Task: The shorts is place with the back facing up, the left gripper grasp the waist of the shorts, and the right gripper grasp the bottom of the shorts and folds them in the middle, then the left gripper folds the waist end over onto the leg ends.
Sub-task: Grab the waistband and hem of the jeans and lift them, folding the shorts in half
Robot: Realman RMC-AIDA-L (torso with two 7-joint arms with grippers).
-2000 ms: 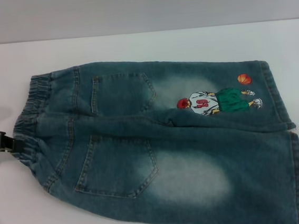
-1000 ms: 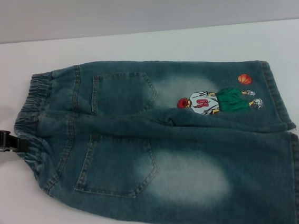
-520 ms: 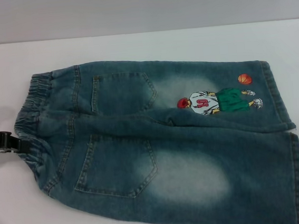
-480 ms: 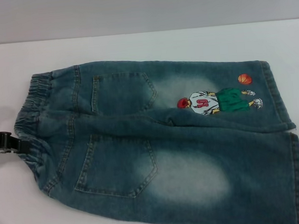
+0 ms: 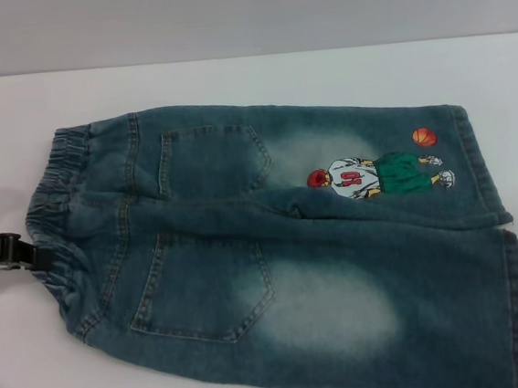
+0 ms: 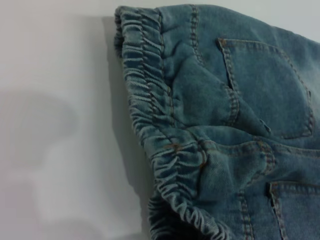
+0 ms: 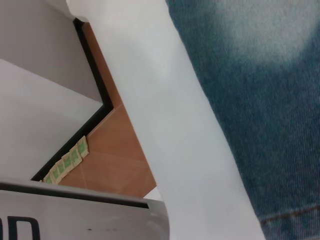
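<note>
The shorts (image 5: 282, 247) lie flat, pockets up, on the white table (image 5: 229, 78); the left gripper (image 5: 28, 256) touches the waist (image 5: 55, 223) edge, whether clamped I cannot tell, so it should bite the whole band before lifting.

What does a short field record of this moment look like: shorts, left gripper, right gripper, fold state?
shorts: spread flat on the white table, back pockets up
waist: toward the robot's left
leg ends: toward the robot's right
left gripper: at the waist edge; fingers not clear
right gripper: out of view
fold state: unfolded
</note>
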